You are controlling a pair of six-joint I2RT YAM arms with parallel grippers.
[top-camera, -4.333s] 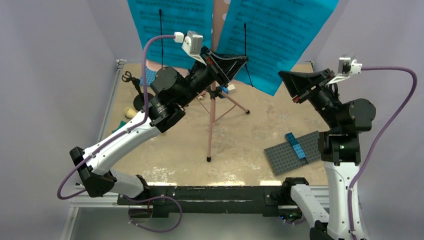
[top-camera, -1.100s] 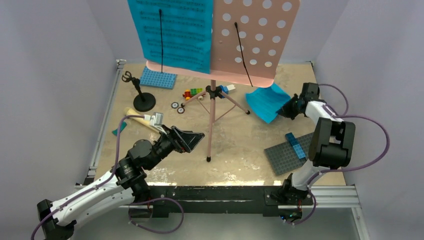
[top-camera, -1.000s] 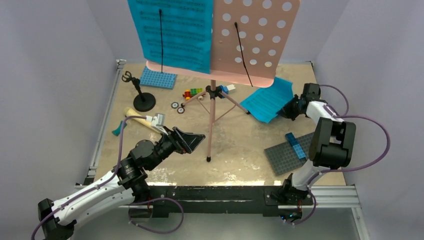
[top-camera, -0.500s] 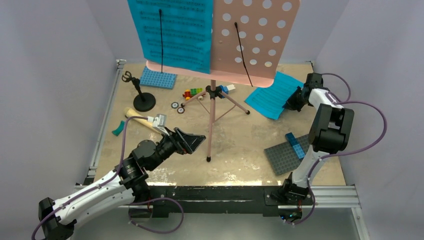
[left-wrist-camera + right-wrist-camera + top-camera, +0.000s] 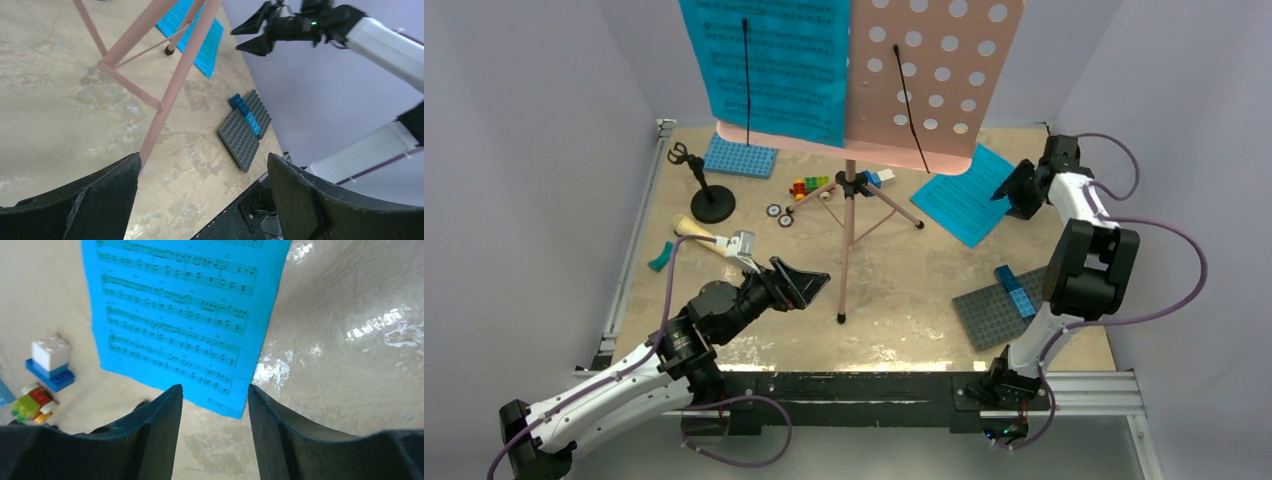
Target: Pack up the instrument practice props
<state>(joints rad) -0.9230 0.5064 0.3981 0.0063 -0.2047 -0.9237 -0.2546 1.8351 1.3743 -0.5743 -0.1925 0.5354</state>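
The pink music stand rises mid-table on its tripod, and one cyan sheet-music page is clipped to its left half. A second cyan page lies flat on the table at the right. My right gripper hovers open just off that page's right edge, with the page's corner below its empty tips. My left gripper stands wide open and empty beside the tripod's near leg. The black mic stand is upright at the far left. The cream microphone lies near it.
A grey baseplate carrying blue bricks lies at the near right. A blue baseplate sits at the far left. Small coloured bricks and wheels lie behind the tripod. A teal piece rests at the left edge.
My right gripper has opened and let go of the cyan page, which now lies flat. That gripper has come well down toward the table. The left arm has moved well down and its gripper has opened.
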